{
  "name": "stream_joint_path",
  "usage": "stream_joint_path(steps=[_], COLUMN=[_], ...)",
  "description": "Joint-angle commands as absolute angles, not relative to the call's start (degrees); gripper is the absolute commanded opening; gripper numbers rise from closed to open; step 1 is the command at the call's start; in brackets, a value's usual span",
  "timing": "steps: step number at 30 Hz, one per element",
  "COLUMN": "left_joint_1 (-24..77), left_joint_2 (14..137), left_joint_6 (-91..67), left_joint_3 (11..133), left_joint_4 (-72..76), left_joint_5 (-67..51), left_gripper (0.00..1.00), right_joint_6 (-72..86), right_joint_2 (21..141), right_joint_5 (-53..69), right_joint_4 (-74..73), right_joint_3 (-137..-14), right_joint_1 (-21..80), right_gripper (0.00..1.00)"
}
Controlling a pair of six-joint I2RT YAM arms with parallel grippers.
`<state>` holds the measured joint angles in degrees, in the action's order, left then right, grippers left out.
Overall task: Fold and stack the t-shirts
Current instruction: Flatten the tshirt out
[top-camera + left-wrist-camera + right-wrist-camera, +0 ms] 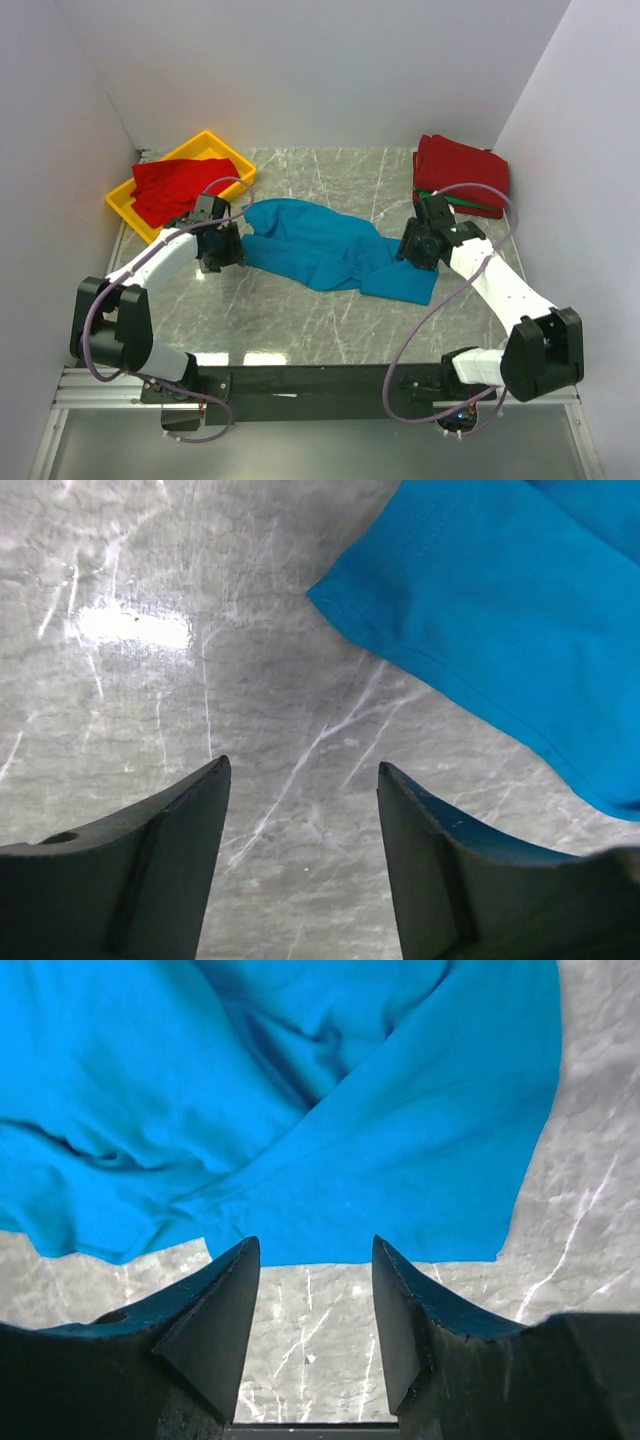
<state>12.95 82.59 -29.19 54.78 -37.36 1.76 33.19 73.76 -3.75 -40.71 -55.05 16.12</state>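
A teal-blue t-shirt (pixel 330 250) lies crumpled across the middle of the marble table (pixel 300 320). My left gripper (pixel 222 248) hovers at its left end, open, with only bare marble between the fingers; in the left wrist view the shirt's hem (pixel 480 610) lies up and to the right of my left gripper (pixel 304 770). At the shirt's right end my right gripper (pixel 418 246) is open too, and the shirt's edge (pixel 380 1190) lies just beyond my right gripper (pixel 316 1245). A red t-shirt (pixel 170 188) sits in the tray. Folded red t-shirts (pixel 462 172) are stacked at the back right, a green edge (pixel 462 200) showing beneath.
A yellow tray (pixel 226 152) stands at the back left corner. White walls close in the table on three sides. The arm bases and a black rail (pixel 320 380) run along the near edge.
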Motion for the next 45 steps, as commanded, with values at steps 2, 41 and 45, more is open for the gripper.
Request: stream_joint_path(steps=[2,41,45], left_joint_1=[13.0,10.0,10.0], left_joint_2=[83.4,100.4,99.7], left_joint_6=[-30.1,-26.5,-27.5], left_joint_3=[53.3,59.3,56.9], left_joint_4=[-32.4,-22.9,-21.3], left_joint_5=[1.4,-5.5,-9.1], left_gripper=[0.64,0.29,0.17], right_joint_6=[35.3,36.7,36.9], right_joint_2=[69.5,66.9,67.0], right_joint_5=[-1.5,1.0,1.1], right_joint_4=[-37.4,-35.9,-36.1], right_joint_3=[-51.6,-48.7,-48.3], right_joint_1=[16.2,16.2,16.2], right_gripper=[0.56,0.56,0.56])
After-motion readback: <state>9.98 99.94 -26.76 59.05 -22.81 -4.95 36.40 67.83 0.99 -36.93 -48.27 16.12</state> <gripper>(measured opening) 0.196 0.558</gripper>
